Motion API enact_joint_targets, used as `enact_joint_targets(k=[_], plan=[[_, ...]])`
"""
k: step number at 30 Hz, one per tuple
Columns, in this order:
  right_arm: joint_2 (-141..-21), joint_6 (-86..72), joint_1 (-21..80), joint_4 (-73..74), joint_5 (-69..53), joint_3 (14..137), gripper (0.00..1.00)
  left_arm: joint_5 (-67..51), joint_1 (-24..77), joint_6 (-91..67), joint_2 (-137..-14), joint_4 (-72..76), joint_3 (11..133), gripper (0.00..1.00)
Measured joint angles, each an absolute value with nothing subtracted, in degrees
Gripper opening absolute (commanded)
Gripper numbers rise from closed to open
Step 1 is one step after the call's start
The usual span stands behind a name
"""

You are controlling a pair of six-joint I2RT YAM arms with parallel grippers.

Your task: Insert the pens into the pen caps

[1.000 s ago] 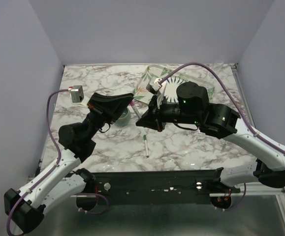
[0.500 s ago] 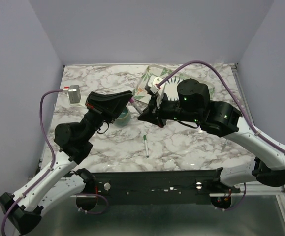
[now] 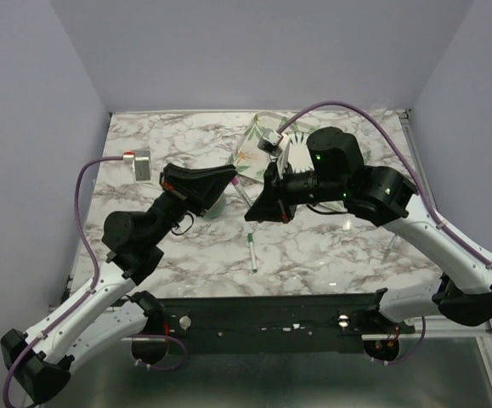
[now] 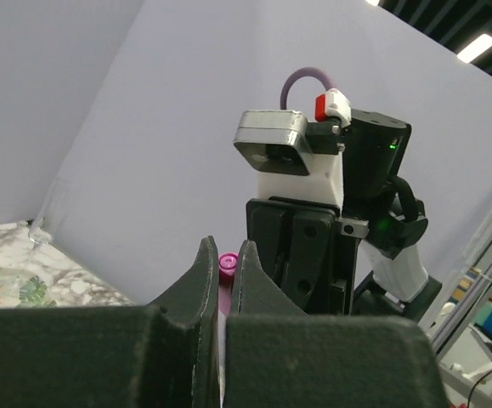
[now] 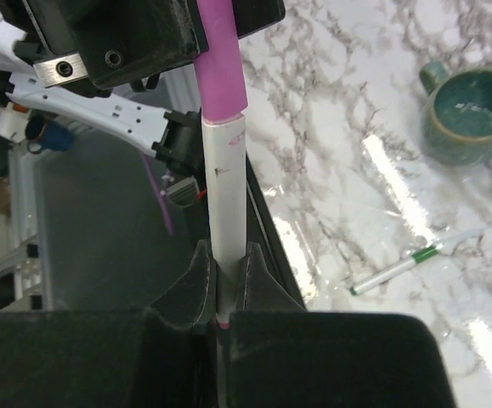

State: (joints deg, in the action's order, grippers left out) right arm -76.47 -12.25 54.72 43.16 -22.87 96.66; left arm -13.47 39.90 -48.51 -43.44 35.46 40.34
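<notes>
Counting two pens (image 5: pixel 226 187) (image 5: pixel 394 274) and one pink cap (image 5: pixel 220 59).

Pink cap (image 4: pixel 227 263): in the left wrist view only its end shows; the rest is buried between the fingers of the left pincer (image 4: pixel 226 251).
Held pen (image 5: pixel 226 195): lower end hidden inside the right pincer (image 5: pixel 225 251).
Cup (image 5: pixel 471 115): cut by the right edge of the right wrist view.
Leaf-print sheet (image 3: pixel 250 146): partly covered by the right arm (image 3: pixel 373 191).
Lying pen (image 3: pixel 252 252): clear enough overhead to tell that it is capped.
</notes>
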Motion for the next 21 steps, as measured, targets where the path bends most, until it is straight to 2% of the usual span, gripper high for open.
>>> enact_joint_targets(k=[10, 21], plan=[[-73.67, -15.88, 53.78, 39.44, -26.74, 86.04, 0.01, -13.67, 39.88, -60.88, -43.27, 44.75, 30.22, 0.00], [-72.97, -6.94, 53.95, 34.41, -26.37, 85.82, 0.01, -9.37, 41.56, -62.59, -42.15, 41.32, 33.41, 0.00]])
